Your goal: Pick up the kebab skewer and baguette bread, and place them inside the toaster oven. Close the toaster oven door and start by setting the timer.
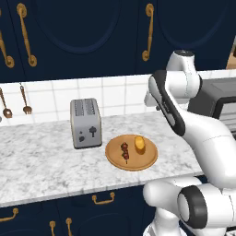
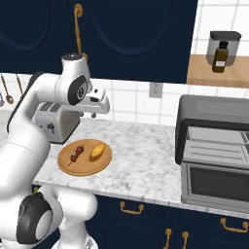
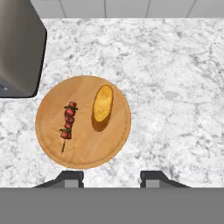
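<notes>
I had the gripper (image 3: 112, 177) hanging high above the white-and-grey marbled counter (image 3: 175, 87), looking straight down, because from there both foods could be seen at once before choosing one. Its two dark tips stood apart with nothing between them, partly open and holding nothing.

The short kebab skewer (image 3: 68, 124), a thin stick threaded with dark red chunks and a few green bits, lay flat on the round, smooth wooden board (image 3: 83, 151), towards the board's left. The stubby golden-orange baguette bread (image 3: 103, 103), oblong and softly rounded, lay just beside it on the right, the two apart and roughly parallel. I judged that spacing helpful: either could be pinched across its narrow width without nudging the other.

The small brushed-silver two-slot toaster (image 1: 85, 122) stood just left of the board, near the white tiled wall (image 1: 110, 94).

The big dark grey boxy toaster oven (image 2: 214, 114) sat well apart on the right of the counter. Its glass-fronted toaster oven door (image 2: 216, 182) appeared dropped open, I thought, so the way in looked ready. Nothing had been lifted yet.
</notes>
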Controlling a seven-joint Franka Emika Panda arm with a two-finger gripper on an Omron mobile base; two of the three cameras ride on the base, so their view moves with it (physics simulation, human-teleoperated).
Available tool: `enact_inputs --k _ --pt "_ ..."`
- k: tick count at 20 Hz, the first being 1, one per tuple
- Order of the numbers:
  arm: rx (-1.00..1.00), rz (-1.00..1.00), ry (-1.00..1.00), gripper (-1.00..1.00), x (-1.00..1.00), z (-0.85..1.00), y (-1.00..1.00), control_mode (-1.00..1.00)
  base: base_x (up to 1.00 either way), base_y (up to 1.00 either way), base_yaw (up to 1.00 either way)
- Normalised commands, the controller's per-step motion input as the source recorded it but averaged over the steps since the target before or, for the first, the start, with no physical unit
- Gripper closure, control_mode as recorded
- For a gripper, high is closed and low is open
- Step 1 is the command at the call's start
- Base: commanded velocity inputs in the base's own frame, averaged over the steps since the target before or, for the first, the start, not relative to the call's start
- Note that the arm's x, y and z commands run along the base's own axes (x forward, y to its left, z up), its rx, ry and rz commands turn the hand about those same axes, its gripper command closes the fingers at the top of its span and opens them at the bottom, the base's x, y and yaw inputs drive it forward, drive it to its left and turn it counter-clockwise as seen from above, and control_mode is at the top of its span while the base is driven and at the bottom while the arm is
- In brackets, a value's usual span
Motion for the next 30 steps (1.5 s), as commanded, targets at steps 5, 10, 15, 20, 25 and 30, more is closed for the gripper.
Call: enact_inputs --k 5,10,15,20,25,30 --pt "0.00 -0.02 0.00 -1.00 -0.83 -0.07 0.09 -1.00 0.00 0.00 0.00" --pt "0.00 -0.05 -0.02 -1.00 -1.00 -0.15 0.14 -1.00 0.00 0.00 0.00" --pt "0.00 -0.01 -0.03 -1.00 -0.84 -0.01 0.01 -1.00 0.00 0.00 0.00" --pt "-0.01 0.00 -0.01 -1.00 -0.59 0.00 0.00 -1.00 0.00 0.00 0.00" --pt "0.00 0.00 -0.01 -1.00 -0.21 0.00 -0.09 1.00 -0.13 -0.19 0.00" --pt "0.00 0.00 0.00 -1.00 0.00 0.00 0.00 1.00 -0.14 -0.69 0.00"
